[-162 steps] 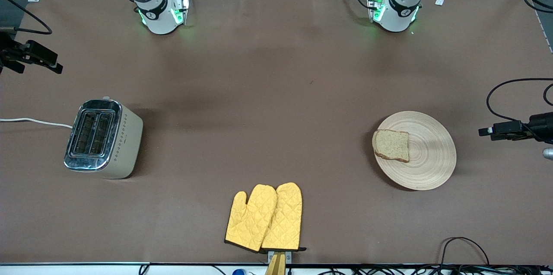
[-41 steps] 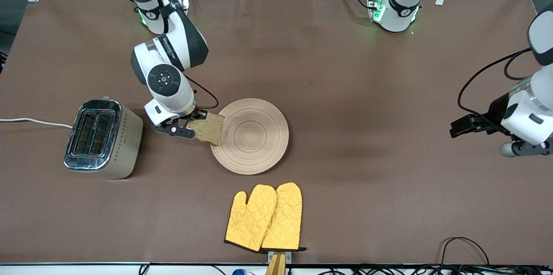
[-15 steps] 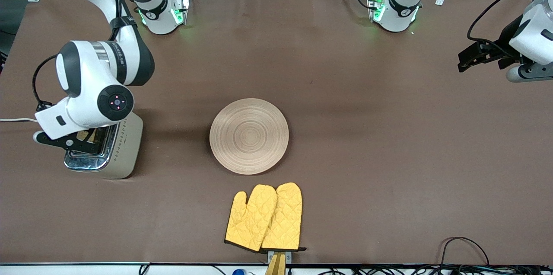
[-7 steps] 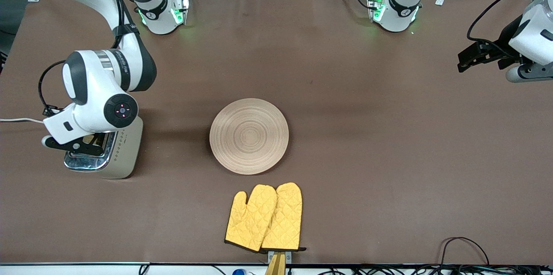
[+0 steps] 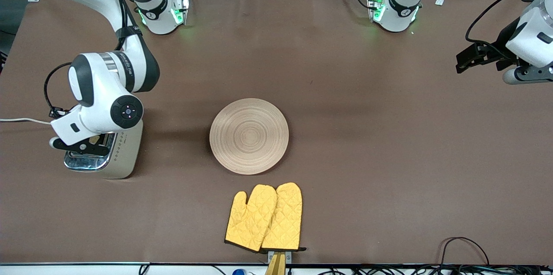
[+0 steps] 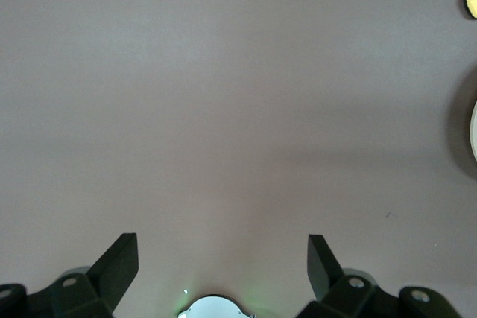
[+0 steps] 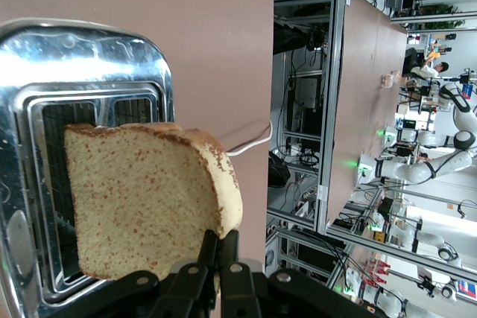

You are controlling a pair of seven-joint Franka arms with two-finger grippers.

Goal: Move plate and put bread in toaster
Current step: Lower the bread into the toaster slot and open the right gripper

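My right gripper [image 5: 82, 147] hangs over the toaster [image 5: 127, 154], a cream body with a chrome top [image 7: 82, 50]. It is shut on one edge of the bread [image 7: 141, 199], a brown speckled slice held upright just above the slots; only a sliver of the bread [image 5: 92, 139] shows in the front view. In the right wrist view the right gripper [image 7: 220, 237] pinches the crust. The plate [image 5: 249, 135], round pale wood, lies bare at the table's middle. My left gripper [image 6: 222, 247] is open and empty, raised over the left arm's end of the table.
A pair of yellow oven mitts [image 5: 264, 218] lies nearer the front camera than the plate. The toaster's white cord [image 5: 21, 120] runs off the right arm's end of the table. Cables lie along the front edge [image 5: 462, 244].
The plate went from the left arm's end to the middle. My right gripper lifted the bread off it and carried it over the toaster, lately shifting slightly toward the plate. The left arm has risen and moved across.
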